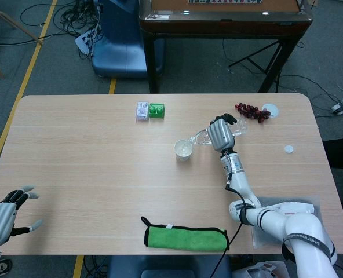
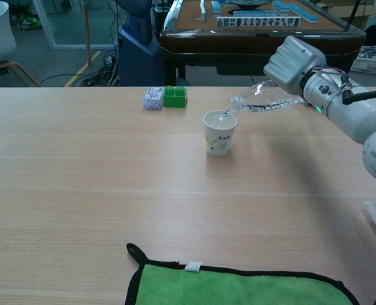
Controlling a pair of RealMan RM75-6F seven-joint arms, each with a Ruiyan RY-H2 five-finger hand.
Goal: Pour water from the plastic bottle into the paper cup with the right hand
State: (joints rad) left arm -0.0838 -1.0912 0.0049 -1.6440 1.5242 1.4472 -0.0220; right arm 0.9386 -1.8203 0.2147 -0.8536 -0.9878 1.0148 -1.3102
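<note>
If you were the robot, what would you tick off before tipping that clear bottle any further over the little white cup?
1. Right hand grips the clear plastic bottle firmly: ok, fingers wrapped round its body.
2. Bottle mouth over the white paper cup: ok, neck slopes down to the rim.
3. Cup upright on the wooden table: ok.
4. Water level in the cup: cannot tell.
5. Spills beside the cup: cannot tell.
6. Left hand out of the way: ok, open at the table's near left corner.

One bottle (image 2: 261, 97), one cup (image 2: 219, 132), one green cloth (image 1: 186, 237), two hands (image 1: 220, 134) (image 1: 0, 219)
</note>
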